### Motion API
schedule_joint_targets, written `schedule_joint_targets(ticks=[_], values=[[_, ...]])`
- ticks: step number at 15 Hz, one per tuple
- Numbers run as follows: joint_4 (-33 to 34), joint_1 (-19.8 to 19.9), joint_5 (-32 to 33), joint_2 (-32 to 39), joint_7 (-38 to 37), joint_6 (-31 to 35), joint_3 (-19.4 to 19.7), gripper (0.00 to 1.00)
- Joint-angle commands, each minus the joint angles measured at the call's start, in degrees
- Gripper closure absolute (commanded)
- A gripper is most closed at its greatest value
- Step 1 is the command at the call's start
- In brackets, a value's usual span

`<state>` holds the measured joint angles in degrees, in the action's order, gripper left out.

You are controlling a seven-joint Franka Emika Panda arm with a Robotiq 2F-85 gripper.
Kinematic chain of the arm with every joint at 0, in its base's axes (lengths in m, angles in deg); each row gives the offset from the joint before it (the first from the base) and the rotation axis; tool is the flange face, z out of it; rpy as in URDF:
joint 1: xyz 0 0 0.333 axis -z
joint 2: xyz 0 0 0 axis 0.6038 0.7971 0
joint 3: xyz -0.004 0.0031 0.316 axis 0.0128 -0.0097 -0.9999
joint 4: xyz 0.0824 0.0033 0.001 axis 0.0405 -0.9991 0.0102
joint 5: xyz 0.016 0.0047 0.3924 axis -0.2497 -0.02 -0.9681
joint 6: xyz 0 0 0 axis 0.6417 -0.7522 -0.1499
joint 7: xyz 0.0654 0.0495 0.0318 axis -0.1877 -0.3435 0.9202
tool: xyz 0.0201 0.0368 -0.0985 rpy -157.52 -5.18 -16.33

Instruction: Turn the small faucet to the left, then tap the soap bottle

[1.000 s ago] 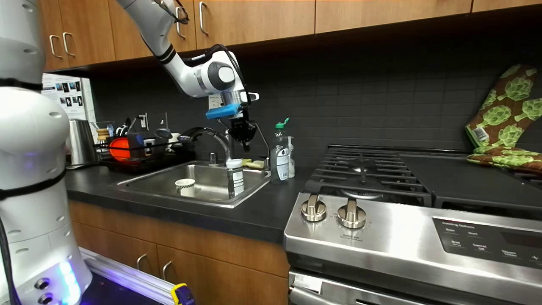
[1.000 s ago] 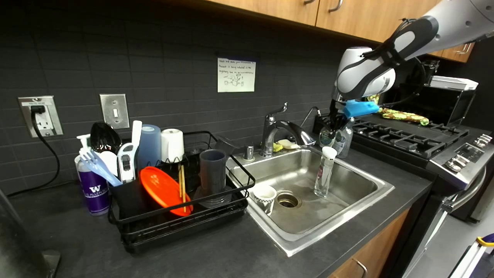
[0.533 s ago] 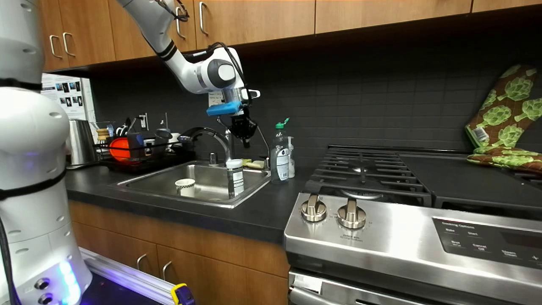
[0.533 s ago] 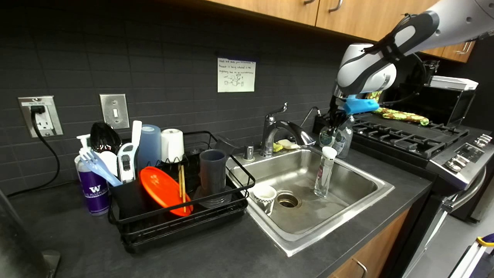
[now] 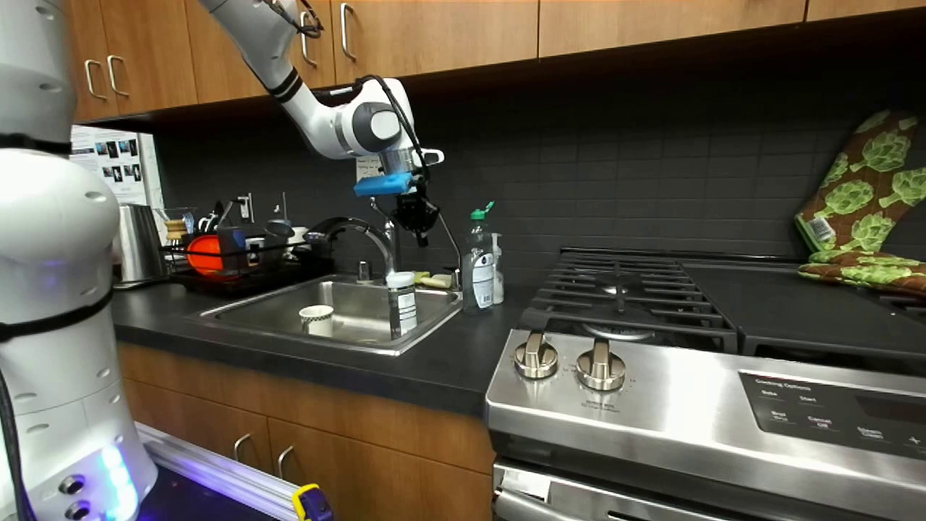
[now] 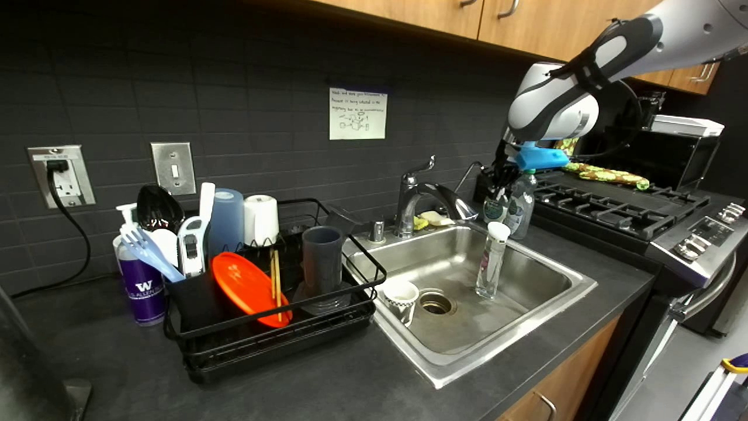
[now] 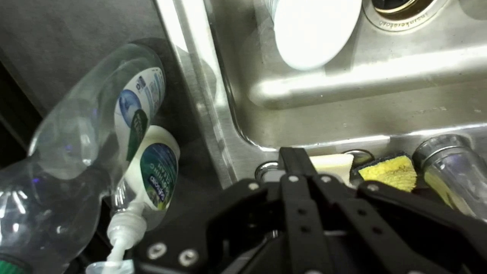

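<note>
Silvery metal, thin and short with a gooseneck bend, the small faucet (image 5: 450, 236) rises near the back edge of the dark bench (image 6: 304, 386), by the rear corner of the rectangular steel sink (image 6: 514, 327) closest to the stainless stove (image 5: 673, 383). Black and jointed, the tool (image 7: 298, 161) hangs over the sink's back rim near that corner with its fingertips together; whether it touches the small faucet, I cannot tell. Upright near the bench's stove-side edge stands the clear plastic, green-capped soap bottle (image 5: 476, 264); just beside it, closer to the back edge, is a white pump bottle (image 7: 156, 171) with a green label. Inside the sink, well apart from the tool, sits a white cup (image 6: 401, 295) with a patterned rim.
</note>
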<state>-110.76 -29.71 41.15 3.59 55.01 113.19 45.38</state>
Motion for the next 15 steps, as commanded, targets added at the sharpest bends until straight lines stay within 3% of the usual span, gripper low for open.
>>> schedule_joint_targets(ticks=[1, 11, 15], values=[[-0.57, -0.25, -0.08, -0.52, 0.84, 3.10, 0.30, 1.00], [-1.23, -0.28, 6.30, -0.34, -2.48, 10.20, 0.97, 1.00], [-1.19, -0.16, 11.03, -0.27, -4.31, 9.29, 1.44, 1.00]])
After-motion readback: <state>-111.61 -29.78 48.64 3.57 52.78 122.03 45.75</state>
